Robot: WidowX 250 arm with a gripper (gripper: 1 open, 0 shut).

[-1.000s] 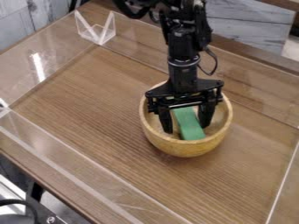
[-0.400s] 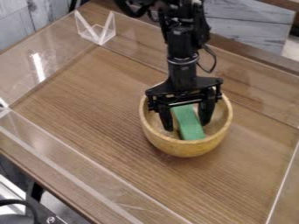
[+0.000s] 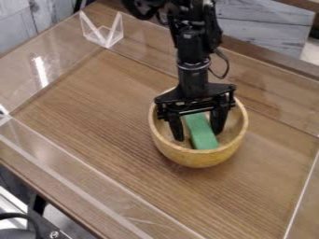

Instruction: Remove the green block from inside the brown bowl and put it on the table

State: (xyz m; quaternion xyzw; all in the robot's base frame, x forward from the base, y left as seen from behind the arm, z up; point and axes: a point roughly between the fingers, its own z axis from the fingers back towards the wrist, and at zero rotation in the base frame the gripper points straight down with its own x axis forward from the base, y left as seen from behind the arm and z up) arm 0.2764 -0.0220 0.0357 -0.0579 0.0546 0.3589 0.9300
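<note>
A round light-brown wooden bowl sits on the wood-grain table, right of centre. Inside it lies the green block, a flat bright green bar leaning against the bowl's inner wall. My gripper points straight down into the bowl. It is open, one finger on each side of the block's upper end. I cannot tell whether the fingers touch the block. The black arm rises from the gripper toward the top of the view.
Clear plastic walls edge the table on the left, front and right. A clear triangular piece stands at the back left corner. Bare tabletop lies left of and in front of the bowl.
</note>
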